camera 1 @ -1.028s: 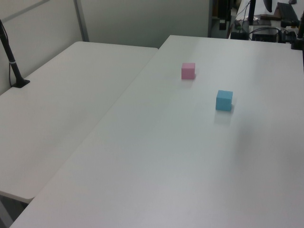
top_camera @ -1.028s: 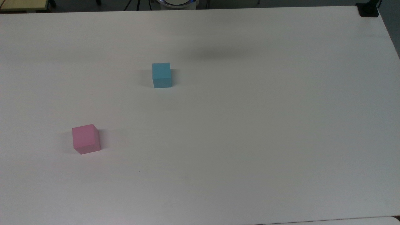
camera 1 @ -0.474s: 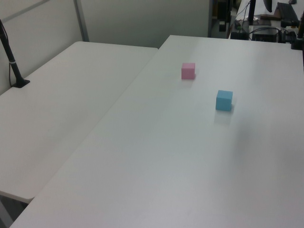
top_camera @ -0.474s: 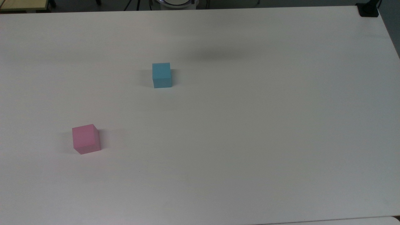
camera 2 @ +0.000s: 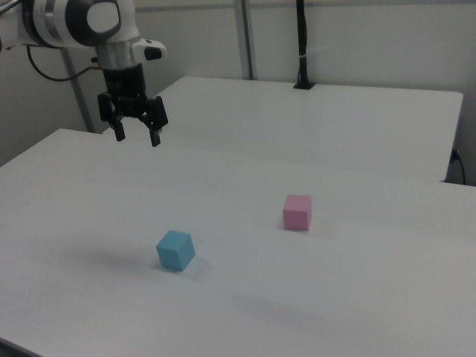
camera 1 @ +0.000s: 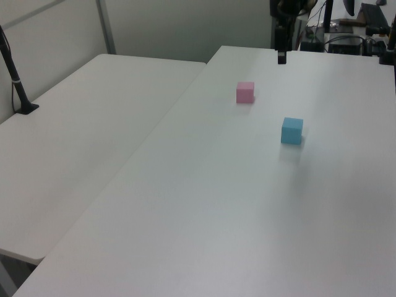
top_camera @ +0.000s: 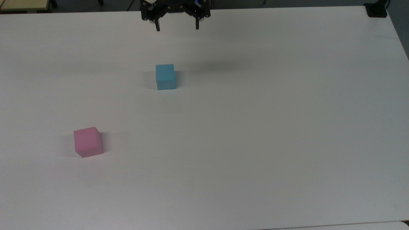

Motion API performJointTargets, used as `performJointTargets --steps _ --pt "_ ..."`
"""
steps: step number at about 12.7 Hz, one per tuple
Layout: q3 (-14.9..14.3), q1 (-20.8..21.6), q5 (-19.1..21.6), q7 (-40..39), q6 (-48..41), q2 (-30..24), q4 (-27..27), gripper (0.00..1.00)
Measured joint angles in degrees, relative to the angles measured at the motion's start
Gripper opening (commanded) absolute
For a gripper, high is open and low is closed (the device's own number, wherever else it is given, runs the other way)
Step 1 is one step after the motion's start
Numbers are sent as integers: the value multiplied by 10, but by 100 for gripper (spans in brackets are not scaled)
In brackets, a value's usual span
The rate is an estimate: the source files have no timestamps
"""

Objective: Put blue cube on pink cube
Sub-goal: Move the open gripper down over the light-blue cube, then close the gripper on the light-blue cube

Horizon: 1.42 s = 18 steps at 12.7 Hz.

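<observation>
A light-blue cube (top_camera: pixel 165 77) (camera 1: pixel 292 130) (camera 2: pixel 175 250) rests on the white table (top_camera: pixel 255 127), near the middle. The pink cube (top_camera: pixel 88 142) (camera 1: pixel 245 92) (camera 2: pixel 297 212) sits apart from it, toward the top view's lower left. My gripper (top_camera: pixel 176 28) (camera 2: pixel 137 137) hangs open above the table's far edge in the top view, well above and behind the blue cube, with nothing between its fingers. In the left view the gripper (camera 1: pixel 281 57) appears at the top, edge-on.
A second white table (camera 1: pixel 80 136) adjoins the work table. A black post (camera 1: pixel 15 77) (camera 2: pixel 303 44) stands on it. A black clamp (top_camera: pixel 376 9) sits at the top view's upper right corner. Equipment and cables lie beyond the table's far end (camera 1: pixel 346 34).
The gripper has come into view at the top view's upper edge, open. Both cubes stay where they were.
</observation>
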Motion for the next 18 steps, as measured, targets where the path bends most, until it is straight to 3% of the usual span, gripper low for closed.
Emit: performJointTargets --steps 3,9,15,18 --pt "-10 0 -11 -14 15 0 -34 100" --pt "-18 0 -66 -15 154 4 -189 100" --pt "-19 1 -101 -15 216 40 -262 100" --pt "-19 1 -103 -15 240 63 -269 99"
